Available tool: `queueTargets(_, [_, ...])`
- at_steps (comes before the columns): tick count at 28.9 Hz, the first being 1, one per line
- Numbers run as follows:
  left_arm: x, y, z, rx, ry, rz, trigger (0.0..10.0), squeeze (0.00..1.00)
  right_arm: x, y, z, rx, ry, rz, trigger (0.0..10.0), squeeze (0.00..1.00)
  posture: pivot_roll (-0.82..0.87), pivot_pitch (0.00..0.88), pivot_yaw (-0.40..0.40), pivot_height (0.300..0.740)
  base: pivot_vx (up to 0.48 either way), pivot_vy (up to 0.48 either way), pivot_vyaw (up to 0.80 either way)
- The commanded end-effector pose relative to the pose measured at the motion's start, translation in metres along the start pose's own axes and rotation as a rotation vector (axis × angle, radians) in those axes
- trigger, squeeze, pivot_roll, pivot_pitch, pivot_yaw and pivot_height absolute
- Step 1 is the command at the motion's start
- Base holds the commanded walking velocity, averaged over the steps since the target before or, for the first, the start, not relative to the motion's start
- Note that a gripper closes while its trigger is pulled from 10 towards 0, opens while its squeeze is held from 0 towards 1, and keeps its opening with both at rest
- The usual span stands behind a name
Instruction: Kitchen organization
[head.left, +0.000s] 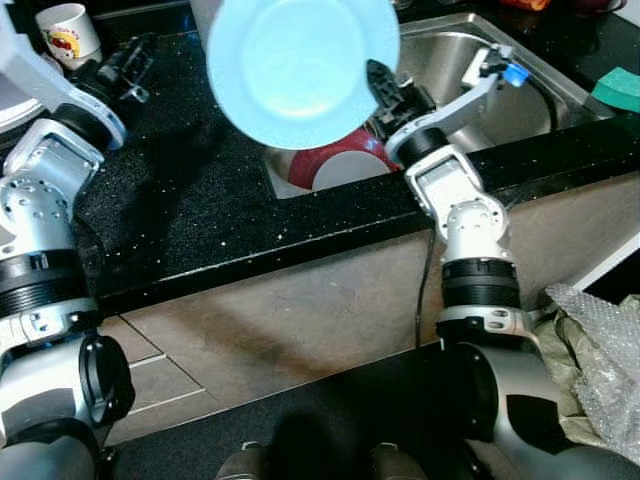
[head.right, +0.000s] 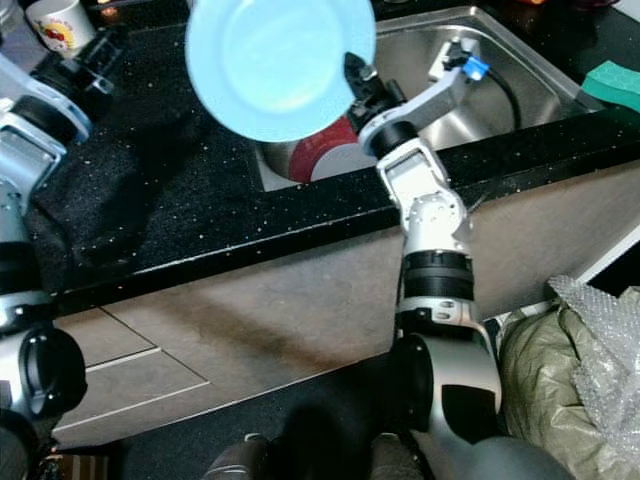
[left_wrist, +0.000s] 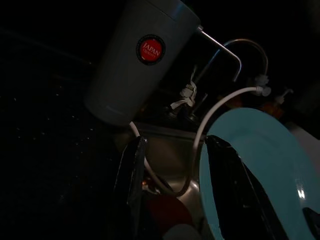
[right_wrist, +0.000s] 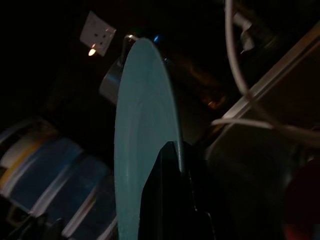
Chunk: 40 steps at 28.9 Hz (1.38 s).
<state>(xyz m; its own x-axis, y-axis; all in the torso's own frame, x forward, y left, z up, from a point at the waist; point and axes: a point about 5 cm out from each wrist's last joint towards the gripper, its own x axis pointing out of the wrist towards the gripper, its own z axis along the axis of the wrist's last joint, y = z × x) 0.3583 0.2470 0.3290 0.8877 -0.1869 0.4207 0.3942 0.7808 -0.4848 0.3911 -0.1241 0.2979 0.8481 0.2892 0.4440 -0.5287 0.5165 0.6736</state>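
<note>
We judge the step in hand to be carrying: our right claw (head.right: 352, 82) is clenched on the rim of the blue plate (head.right: 275, 60), holding it up on edge over the counter (head.right: 190, 210) and the near corner of the sink (head.right: 500, 60). The right wrist view shows one black finger pressed against the plate's face with the rim running up just past it, so the plate stands out from the claw's tips and away toward our left arm.

Our left claw (head.left: 130, 62) rests over the counter, well apart from the right one, its fingers (left_wrist: 132, 180) spread and gripping nothing; from it the plate's edge sits just beside one finger, and a grey tumbler (left_wrist: 137, 60) stands ahead.

Below the held plate, a red bowl (head.right: 325, 150) lies in the sink. A white mug (head.left: 68, 35) stands just beyond the left claw.

The next move, we reckon, calls for swinging the plate to a resting place, keeping the grip firm since only the rim is pinched
</note>
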Motion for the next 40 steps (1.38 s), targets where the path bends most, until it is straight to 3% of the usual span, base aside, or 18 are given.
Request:
queueTargets(1, [-0.001,0.001,-0.003,0.035,0.056,-0.011,10.0,0.0,0.004,0.003,0.003,-0.093,-0.015,-0.002,0.0,0.0,0.05,0.18,0.051,0.74,0.0,0.0,0.0])
queueTargets(2, [-0.001,-0.003,-0.011,0.105,0.101,-0.048,10.0,0.0,0.005,0.002,0.005,-0.192,-0.016,-0.002,0.0,0.0,0.05,0.183,0.051,0.74,0.0,0.0,0.0])
queueTargets(3, [-0.001,-0.003,-0.011,0.105,0.101,-0.048,10.0,0.0,0.005,0.002,0.005,-0.192,-0.016,-0.002,0.0,0.0,0.05,0.183,0.051,0.74,0.0,0.0,0.0])
queueTargets(4, [-0.001,-0.01,-0.023,0.174,0.174,-0.087,10.0,0.0,0.007,0.003,0.004,-0.332,-0.003,0.004,3.2,0.0,0.05,0.183,0.051,0.74,0.0,0.0,0.0])
queueTargets(5, [-0.001,-0.01,-0.023,0.174,0.174,-0.087,10.0,0.0,0.007,0.003,0.004,-0.332,-0.003,0.004,3.2,0.0,0.05,0.183,0.051,0.74,0.0,0.0,0.0])
queueTargets(6, [-0.002,-0.019,-0.037,0.273,0.232,-0.167,10.0,0.0,0.01,0.006,0.001,-0.469,0.019,0.026,10.0,0.0,0.05,0.183,0.051,0.74,0.0,0.0,0.0])
queueTargets(8, [-0.004,-0.031,-0.058,0.407,0.321,-0.273,10.0,0.0,0.014,0.009,-0.005,-0.629,0.056,0.064,10.0,0.0,0.05,0.187,0.055,0.74,0.0,0.0,0.0])
queueTargets(10, [-0.005,-0.033,-0.066,0.451,0.358,-0.302,10.0,0.0,0.015,0.01,-0.007,-0.681,0.069,0.08,10.0,0.0,0.05,0.19,0.053,0.74,0.0,0.0,0.0])
queueTargets(11, [-0.006,-0.036,-0.081,0.533,0.425,-0.348,10.0,0.0,0.018,0.011,-0.012,-0.798,0.097,0.11,10.0,0.0,0.05,0.19,0.053,0.74,0.0,0.0,0.0])
queueTargets(13, [-0.006,-0.036,-0.084,0.551,0.439,-0.359,10.0,0.0,0.019,0.011,-0.013,-0.826,0.103,0.118,10.0,0.0,0.05,0.19,0.053,0.74,0.0,0.0,0.0])
queueTargets(16, [-0.003,-0.042,-0.1,0.614,0.485,-0.403,10.0,0.0,0.024,0.016,-0.023,-0.959,0.158,0.182,10.0,0.0,0.05,0.197,0.05,0.74,0.0,0.0,0.0])
queueTargets(20, [-0.001,-0.046,-0.104,0.623,0.505,-0.428,10.0,0.0,0.026,0.018,-0.028,-1.037,0.196,0.214,10.0,0.0,0.05,0.2,0.051,0.74,0.0,0.0,0.0])
queueTargets(25, [0.001,-0.05,-0.107,0.655,0.506,-0.458,10.0,0.0,0.028,0.016,-0.033,-1.205,0.247,0.253,10.0,0.0,0.06,0.207,0.054,0.74,0.0,0.0,0.0])
queueTargets(28, [0.003,-0.051,-0.109,0.677,0.504,-0.472,10.0,0.0,0.027,0.009,-0.034,-1.287,0.305,0.247,10.0,0.0,0.06,0.211,0.056,0.74,0.0,0.0,0.0])
queueTargets(32, [0.004,-0.052,-0.109,0.684,0.504,-0.48,10.0,0.0,0.026,0.004,-0.034,-1.331,0.335,0.247,10.0,0.0,0.06,0.213,0.057,0.74,0.0,0.0,0.0])
queueTargets(33, [0.005,-0.052,-0.11,0.691,0.506,-0.486,10.0,0.0,0.024,-0.003,-0.033,-1.389,0.383,0.233,10.0,0.0,0.06,0.215,0.061,0.74,0.0,0.0,0.0])
queueTargets(40, [0.009,-0.055,-0.112,0.707,0.512,-0.507,10.0,0.0,0.02,-0.018,-0.026,-1.467,0.466,0.175,10.0,0.0,0.06,0.214,0.064,0.74,0.0,0.0,0.0])
